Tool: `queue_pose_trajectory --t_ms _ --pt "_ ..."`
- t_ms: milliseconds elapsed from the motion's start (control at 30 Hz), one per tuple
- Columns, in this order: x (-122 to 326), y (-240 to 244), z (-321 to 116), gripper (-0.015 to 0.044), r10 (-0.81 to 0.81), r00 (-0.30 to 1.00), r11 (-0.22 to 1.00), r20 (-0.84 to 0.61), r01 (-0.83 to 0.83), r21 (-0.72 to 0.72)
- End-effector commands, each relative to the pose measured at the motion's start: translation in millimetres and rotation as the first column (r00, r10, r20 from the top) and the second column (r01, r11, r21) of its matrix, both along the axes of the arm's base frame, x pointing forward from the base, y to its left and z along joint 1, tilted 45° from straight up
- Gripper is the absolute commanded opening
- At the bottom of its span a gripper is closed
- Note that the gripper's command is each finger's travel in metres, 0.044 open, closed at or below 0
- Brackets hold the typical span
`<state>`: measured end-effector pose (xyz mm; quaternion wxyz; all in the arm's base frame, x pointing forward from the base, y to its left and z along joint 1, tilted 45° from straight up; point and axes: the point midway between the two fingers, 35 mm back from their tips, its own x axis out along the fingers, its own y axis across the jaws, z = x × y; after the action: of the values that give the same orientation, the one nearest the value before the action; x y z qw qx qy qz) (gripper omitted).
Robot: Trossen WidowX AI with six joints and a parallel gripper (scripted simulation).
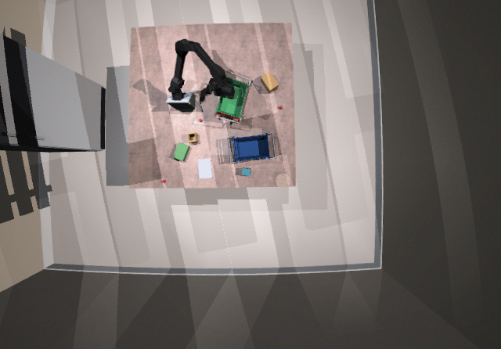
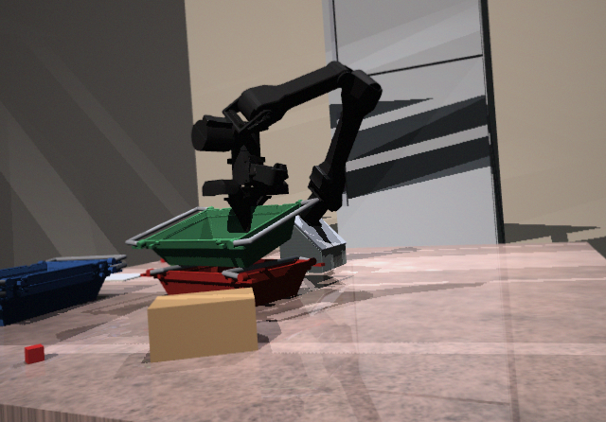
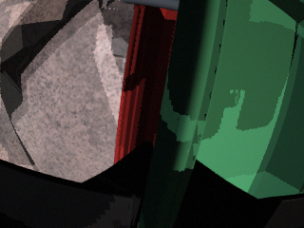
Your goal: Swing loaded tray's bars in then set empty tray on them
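Note:
My gripper (image 2: 243,225) (image 3: 159,151) is shut on the long side wall of the empty green tray (image 1: 232,106) (image 2: 198,254) (image 3: 237,71). The green tray is over the red tray (image 1: 227,116) (image 2: 281,280) (image 3: 142,90), tilted, with its near end in the exterior view looking lower. Its own wire bars are out at its ends. The red tray stands on the table; parts of its two grey bars (image 2: 238,272) show across its top, just under the green tray. Whether the green tray touches them I cannot tell. The load in the red tray is hidden.
A blue tray (image 1: 251,149) (image 2: 53,291) stands beside them. A tan block (image 1: 269,82) (image 2: 203,328) is near the red tray. A green block (image 1: 182,151), a small yellow box (image 1: 192,138), a white sheet (image 1: 204,168), a teal block (image 1: 246,171) and red cubes (image 1: 280,107) (image 2: 34,353) lie about.

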<state>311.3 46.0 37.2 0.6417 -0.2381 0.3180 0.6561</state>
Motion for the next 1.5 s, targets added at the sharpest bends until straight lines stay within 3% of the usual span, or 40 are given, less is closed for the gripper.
queue_pose_trajectory --t_ms 0,1467 --pt "-4.6 6.0 -1.4 0.0000 0.015 1.000 1.000 -0.015 -0.015 0.005" --pt "-1.5 2.0 -1.1 0.0000 0.003 1.000 1.000 -0.003 -0.003 0.001"
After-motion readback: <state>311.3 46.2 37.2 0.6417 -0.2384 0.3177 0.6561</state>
